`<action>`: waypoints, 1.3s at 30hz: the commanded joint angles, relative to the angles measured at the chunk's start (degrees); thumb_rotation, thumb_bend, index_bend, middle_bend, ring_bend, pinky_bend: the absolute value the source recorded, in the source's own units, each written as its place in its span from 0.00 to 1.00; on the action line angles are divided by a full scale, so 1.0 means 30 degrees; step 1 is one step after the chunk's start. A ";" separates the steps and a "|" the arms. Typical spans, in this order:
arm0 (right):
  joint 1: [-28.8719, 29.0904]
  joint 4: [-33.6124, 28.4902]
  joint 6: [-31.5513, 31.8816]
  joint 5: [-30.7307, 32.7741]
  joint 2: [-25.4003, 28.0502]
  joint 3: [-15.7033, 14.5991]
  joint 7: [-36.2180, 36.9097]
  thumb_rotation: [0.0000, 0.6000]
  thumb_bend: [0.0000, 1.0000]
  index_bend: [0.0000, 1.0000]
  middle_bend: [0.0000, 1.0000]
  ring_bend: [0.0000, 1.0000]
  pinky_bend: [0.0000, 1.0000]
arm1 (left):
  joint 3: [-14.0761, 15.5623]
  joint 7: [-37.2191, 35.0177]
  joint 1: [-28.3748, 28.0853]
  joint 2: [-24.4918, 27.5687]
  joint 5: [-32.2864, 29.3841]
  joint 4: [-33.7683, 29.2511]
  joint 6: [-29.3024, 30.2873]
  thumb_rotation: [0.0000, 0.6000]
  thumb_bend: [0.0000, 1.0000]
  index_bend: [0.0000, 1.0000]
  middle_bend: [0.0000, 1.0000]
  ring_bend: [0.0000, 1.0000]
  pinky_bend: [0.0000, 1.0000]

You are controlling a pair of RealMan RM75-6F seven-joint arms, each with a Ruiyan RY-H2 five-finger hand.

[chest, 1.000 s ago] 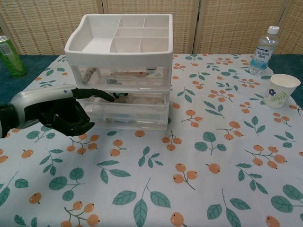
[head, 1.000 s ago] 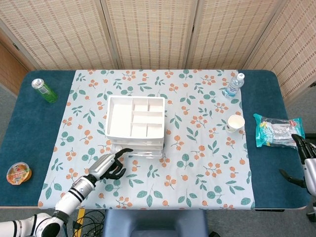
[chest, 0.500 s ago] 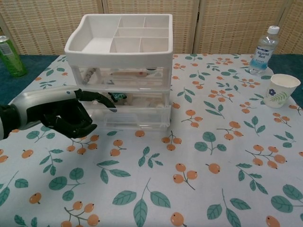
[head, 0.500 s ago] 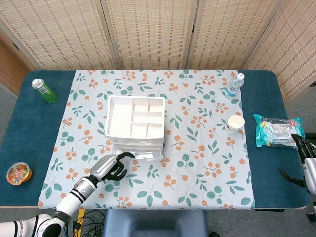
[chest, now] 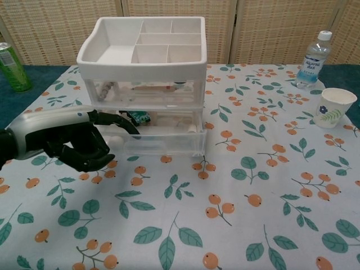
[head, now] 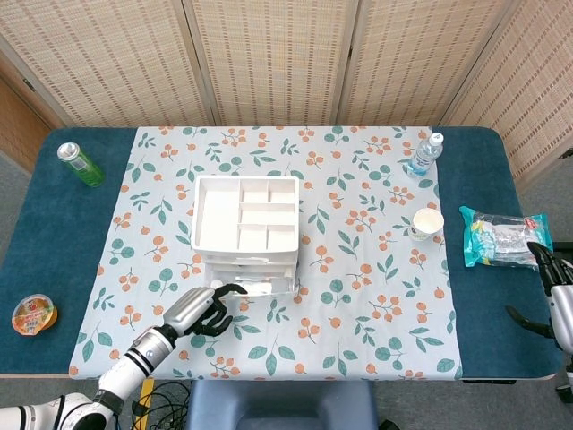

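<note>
A white drawer unit (head: 245, 215) (chest: 143, 48) with a compartmented top tray stands mid-table on the flowered cloth. Its clear lower drawer (chest: 163, 138) (head: 267, 287) is slid partly out toward the table's front; small items show inside it, including something green. My left hand (head: 201, 312) (chest: 73, 140) is at the drawer's left front corner. One finger is stretched out and hooked over the drawer's front rim, the others are curled in. My right hand (head: 551, 278) hangs at the table's far right edge, fingers apart and holding nothing, just below a packet.
A green can (head: 81, 164) (chest: 11, 66) stands at the back left and a jelly cup (head: 33, 314) at the front left. A water bottle (head: 424, 154) (chest: 312, 59), a paper cup (head: 428, 223) (chest: 333, 107) and a wipes packet (head: 501, 237) are on the right.
My left hand has drawn back toward the table's front, and the lower drawer has slid out with it. The right hand has stayed put.
</note>
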 commanded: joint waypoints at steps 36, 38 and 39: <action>-0.0012 -0.0028 -0.0078 0.0103 0.0041 -0.0013 -0.0063 1.00 0.19 0.00 0.09 0.21 0.24 | 0.1308 -0.0808 0.0240 0.0799 0.2236 -0.0680 -0.0226 1.00 0.49 0.28 0.88 0.98 1.00; -0.0006 -0.0014 -0.0104 0.0114 0.0034 -0.0018 -0.0063 1.00 0.19 0.00 0.09 0.21 0.24 | 0.1353 -0.0798 0.0260 0.0831 0.2293 -0.0740 -0.0192 1.00 0.49 0.28 0.88 0.98 1.00; -0.0007 -0.0011 -0.0099 0.0117 0.0036 -0.0014 -0.0068 1.00 0.19 0.00 0.09 0.21 0.24 | 0.1374 -0.0806 0.0263 0.0856 0.2319 -0.0775 -0.0189 1.00 0.49 0.28 0.88 0.98 1.00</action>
